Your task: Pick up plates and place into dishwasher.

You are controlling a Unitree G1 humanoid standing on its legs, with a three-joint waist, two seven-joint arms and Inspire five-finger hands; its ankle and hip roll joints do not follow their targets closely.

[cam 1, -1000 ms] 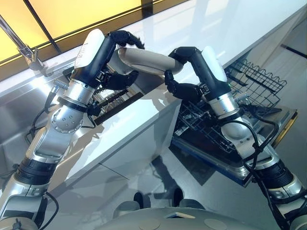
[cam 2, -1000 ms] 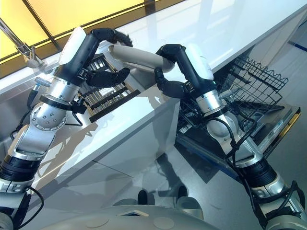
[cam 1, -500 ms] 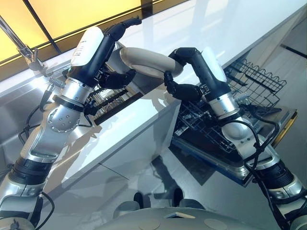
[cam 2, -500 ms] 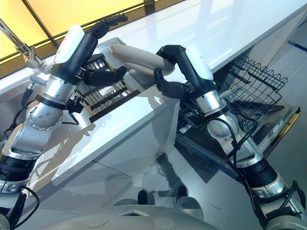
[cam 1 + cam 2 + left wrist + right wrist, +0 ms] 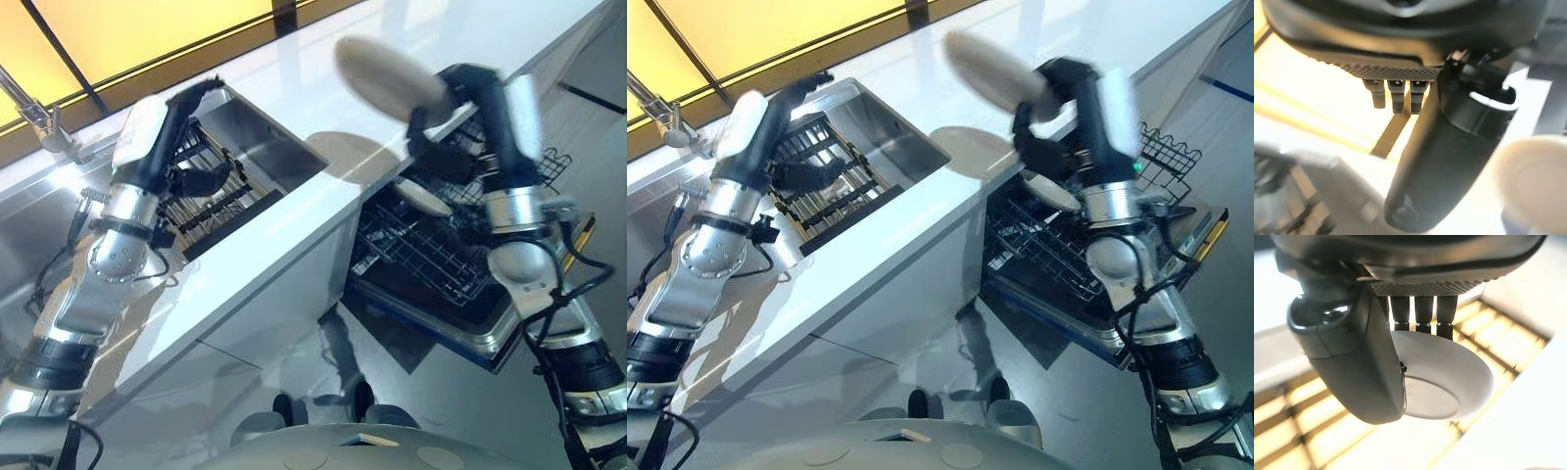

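My right hand (image 5: 443, 145) is shut on a pale plate (image 5: 382, 76) and holds it tilted in the air, above the counter's edge and the open dishwasher. In the right wrist view the plate (image 5: 1445, 378) sits pinched between the thumb (image 5: 1352, 347) and the fingers. My left hand (image 5: 179, 137) is open with nothing in it, its fingers straight, over the sink's dish rack (image 5: 211, 201). Another pale plate (image 5: 423, 196) lies in the dishwasher's lower rack (image 5: 421, 257).
The steel sink (image 5: 266, 147) is sunk into the white counter (image 5: 284, 227), with a faucet (image 5: 29, 106) at its far left. The dishwasher door (image 5: 460, 335) hangs open low on the right. A second wire basket (image 5: 549, 162) stands behind the right arm.
My left hand let go of the plate and drew back left over the sink. My right hand carried the plate up and right, from the sink's edge to above the dishwasher.
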